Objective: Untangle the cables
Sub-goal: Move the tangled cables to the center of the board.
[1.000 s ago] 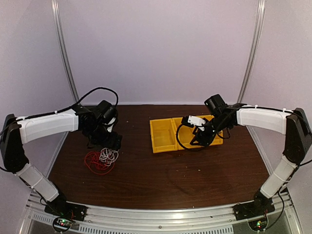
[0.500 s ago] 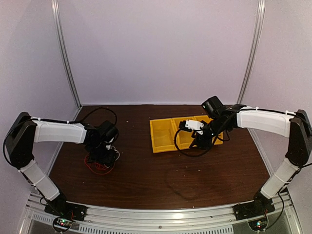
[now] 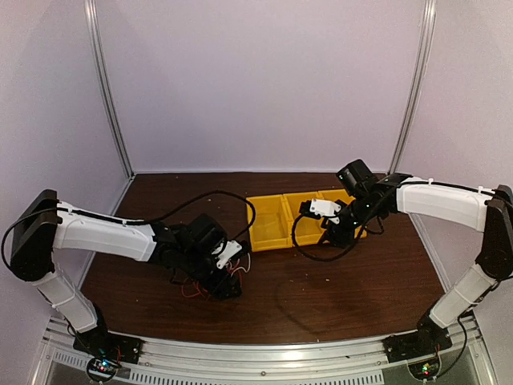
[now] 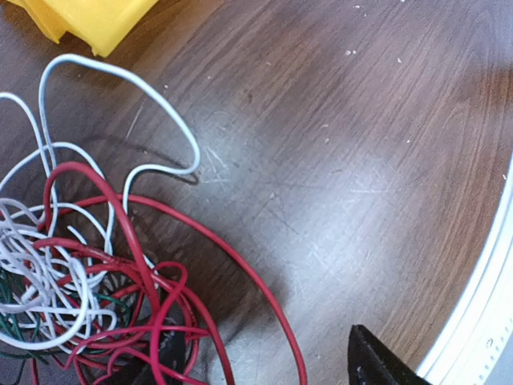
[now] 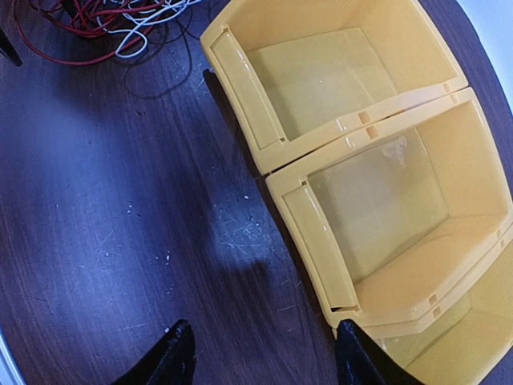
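Overhead, the left gripper (image 3: 228, 281) sits at the cable bundle (image 3: 191, 287), 7 o'clock. Left wrist: jaws look wide; red cable (image 4: 240, 265) and white cable (image 4: 120, 76) are knotted at 8 o'clock. Right wrist: the right gripper (image 5: 264, 353) is wide and empty beside the yellow bins (image 5: 353, 136). Untangling seems barely begun.

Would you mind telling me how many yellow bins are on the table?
3, in a row: left bin, middle bin, and right bin, partly out of frame.

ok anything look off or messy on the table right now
Yes: the thin red wire and thin white wire lie tangled through each other in one heap on the brown wooden table, with a darker strand buried inside. The yellow plastic bins look intact.
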### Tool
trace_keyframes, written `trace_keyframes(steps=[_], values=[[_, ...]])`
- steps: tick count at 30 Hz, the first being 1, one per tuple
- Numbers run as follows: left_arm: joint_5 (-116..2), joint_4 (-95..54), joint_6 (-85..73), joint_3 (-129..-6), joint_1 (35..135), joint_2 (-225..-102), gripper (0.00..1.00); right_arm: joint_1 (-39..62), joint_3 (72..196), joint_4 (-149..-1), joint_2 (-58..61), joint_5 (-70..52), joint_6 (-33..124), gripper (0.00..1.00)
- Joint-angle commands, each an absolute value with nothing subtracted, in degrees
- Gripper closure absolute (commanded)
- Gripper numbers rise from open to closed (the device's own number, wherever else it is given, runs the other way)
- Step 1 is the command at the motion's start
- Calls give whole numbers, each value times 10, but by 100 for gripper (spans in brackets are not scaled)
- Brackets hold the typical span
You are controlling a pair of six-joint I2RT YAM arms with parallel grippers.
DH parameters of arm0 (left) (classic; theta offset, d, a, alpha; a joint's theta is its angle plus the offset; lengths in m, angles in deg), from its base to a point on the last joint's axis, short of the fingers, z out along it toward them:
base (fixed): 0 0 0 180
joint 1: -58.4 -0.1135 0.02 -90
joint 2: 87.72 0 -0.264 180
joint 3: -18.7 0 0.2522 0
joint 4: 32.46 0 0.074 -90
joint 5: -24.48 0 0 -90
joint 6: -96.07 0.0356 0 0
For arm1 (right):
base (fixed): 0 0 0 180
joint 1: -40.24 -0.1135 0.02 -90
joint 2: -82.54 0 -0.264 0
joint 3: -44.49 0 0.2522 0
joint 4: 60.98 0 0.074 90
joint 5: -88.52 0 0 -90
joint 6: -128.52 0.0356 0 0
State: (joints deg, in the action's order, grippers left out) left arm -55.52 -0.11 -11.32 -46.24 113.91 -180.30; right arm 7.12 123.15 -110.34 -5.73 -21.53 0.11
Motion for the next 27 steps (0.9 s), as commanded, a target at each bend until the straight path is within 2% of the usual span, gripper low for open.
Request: trace_keyframes(steps=[1,5,8,10,13,20,27], values=[[-557,45,-94,-490,1137,-1756,25,68,1232,-1120,-34,-214,-7,40],[-524,110,-78,-507,1138,-1699,18,67,1239,-1126,-41,-228,-14,40],[-560,119,-79,-510,1130,-1659,16,64,1253,-1119,-54,-238,-10,41],[-570,111,-91,-509,1100,-1642,15,59,1270,-1115,-68,-250,-2,42],[-552,78,-126,-505,1004,-1639,17,53,1310,-1105,-101,-273,37,48],[-670,5,-160,-534,951,-1706,17,11,1398,-1085,-176,-343,116,57],[-603,-86,-210,-529,922,-1797,19,-47,1457,-1074,-262,-360,192,62]])
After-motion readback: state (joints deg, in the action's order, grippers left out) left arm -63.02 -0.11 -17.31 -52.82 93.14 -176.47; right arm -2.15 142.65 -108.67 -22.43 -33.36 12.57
